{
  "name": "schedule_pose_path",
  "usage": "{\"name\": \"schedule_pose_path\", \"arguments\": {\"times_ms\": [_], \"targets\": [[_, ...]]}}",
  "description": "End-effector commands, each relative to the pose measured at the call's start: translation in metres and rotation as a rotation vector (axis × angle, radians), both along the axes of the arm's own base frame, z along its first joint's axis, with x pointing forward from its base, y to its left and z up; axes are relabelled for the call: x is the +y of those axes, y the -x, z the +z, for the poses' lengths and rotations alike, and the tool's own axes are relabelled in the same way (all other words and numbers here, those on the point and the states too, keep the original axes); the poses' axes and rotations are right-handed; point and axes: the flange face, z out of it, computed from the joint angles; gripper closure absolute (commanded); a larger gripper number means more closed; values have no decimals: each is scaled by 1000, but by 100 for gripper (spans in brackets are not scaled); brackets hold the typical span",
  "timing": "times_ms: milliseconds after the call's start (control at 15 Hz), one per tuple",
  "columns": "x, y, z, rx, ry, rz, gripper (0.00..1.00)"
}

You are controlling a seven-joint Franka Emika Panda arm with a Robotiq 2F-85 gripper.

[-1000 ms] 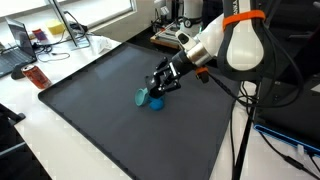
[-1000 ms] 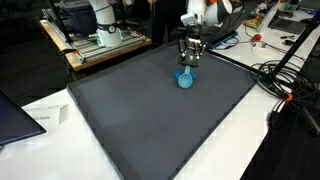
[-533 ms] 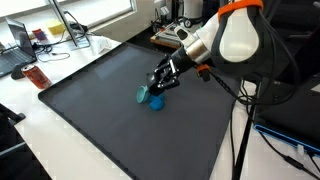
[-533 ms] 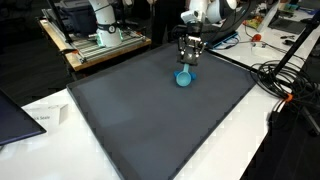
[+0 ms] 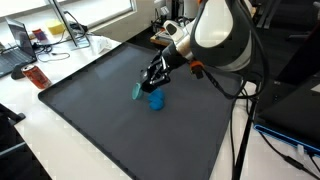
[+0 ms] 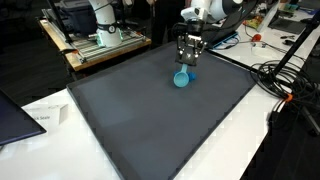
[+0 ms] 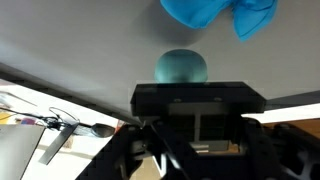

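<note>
Closest in, the black Robotiq gripper hangs just above the mat, tilted down from the arm's white-and-orange wrist. Its jaws are drawn in, and as far as the wrist view lets me judge they are clamped on a small teal rounded piece, which sits dead centre just ahead of the gripper's black body. In an exterior view that same piece pokes out on the window side of the fingers as a pale teal sliver.

Just beyond it lies a bright blue crumpled-looking object. In the wrist view a strip of bare mat shows between it and the teal piece, so the two are apart. In both exterior views it sits on the mat right under the gripper. The frames are too coarse to tell whether it is hollow or holds anything.

Underneath everything is a dark grey rubbery mat, a large sheet spread flat. The gripper and both blue-green things sit toward its end near the robot.

Further out, the mat rests on a white table. On that table, just off the mat's corner, lies a red cylindrical can, and behind it stands an open laptop. From the opposite side, a white paper sheet lies beside the mat's edge. A wooden workbench stands behind the table, and black cables trail off past the far corner.
</note>
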Motion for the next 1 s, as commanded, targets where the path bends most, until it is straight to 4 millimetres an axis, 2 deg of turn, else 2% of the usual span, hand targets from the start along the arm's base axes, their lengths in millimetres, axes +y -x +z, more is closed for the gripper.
{"name": "schedule_pose_path", "arguments": {"times_ms": [0, 267, 933], "targets": [[-12, -5, 23, 62, -59, -44, 72], [-26, -10, 33, 92, -105, -89, 72], [-47, -23, 72, 96, -338, -140, 72]]}}
